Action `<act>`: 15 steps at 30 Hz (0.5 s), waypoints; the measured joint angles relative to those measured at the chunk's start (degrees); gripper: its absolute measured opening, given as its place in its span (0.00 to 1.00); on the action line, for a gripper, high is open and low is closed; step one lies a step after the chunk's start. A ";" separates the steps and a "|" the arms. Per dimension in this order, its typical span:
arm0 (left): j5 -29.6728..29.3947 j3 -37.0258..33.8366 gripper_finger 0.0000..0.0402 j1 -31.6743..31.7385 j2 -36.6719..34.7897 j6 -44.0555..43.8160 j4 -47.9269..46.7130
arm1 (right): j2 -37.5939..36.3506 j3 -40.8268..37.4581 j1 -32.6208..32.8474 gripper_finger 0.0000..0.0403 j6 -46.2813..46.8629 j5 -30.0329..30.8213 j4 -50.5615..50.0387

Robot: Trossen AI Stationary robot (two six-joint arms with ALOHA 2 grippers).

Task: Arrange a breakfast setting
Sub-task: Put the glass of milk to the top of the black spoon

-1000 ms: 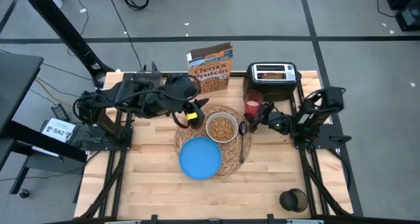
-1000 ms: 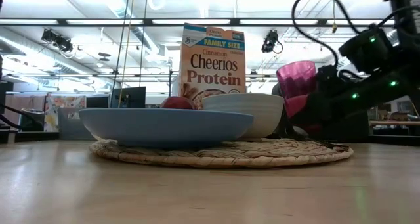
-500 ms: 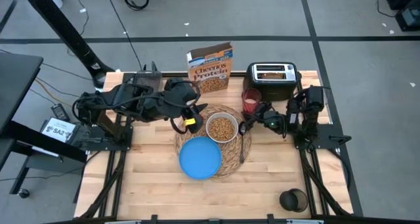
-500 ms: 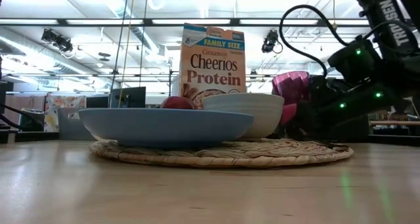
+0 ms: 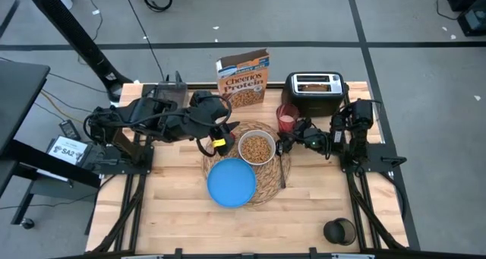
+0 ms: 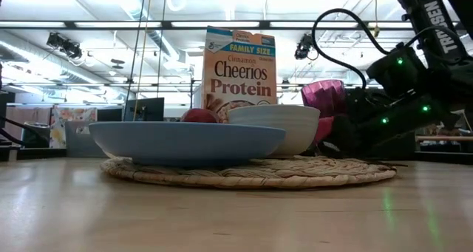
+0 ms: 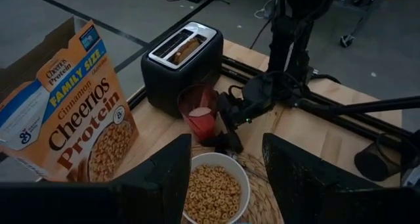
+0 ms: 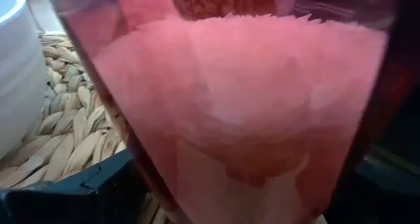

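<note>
The translucent pink cup point(image 5: 287, 119) stood upright on the worktop just beside the woven placemat point(image 5: 267, 184), on the toaster point(image 5: 317, 92) side. The right gripper point(image 5: 286, 140) straddled it with fingers spread wide. The left gripper point(image 5: 216, 139) hovered half-open near the white bowl point(image 5: 257, 147), holding nothing visible.

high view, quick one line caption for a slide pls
Right gripper at the pink cup beside the woven placemat; left gripper hovers over its far edge.

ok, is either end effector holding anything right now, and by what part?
Right end effector straddles the pink cup at its lower wall; whether it grips cannot be told. Left end effector holds nothing.
</note>
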 joint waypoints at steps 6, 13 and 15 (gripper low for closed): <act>0.00 0.00 0.48 0.02 0.00 -1.45 -1.94 | -1.06 -1.91 -0.26 0.98 2.96 -2.02 -0.53; 0.00 0.00 0.48 0.02 0.00 -1.44 -2.11 | -4.99 -4.84 -0.31 0.97 3.03 -1.96 -1.37; 0.00 0.00 0.48 0.02 0.00 -1.45 -2.08 | -6.32 -5.36 -0.31 0.97 3.07 -2.13 -2.91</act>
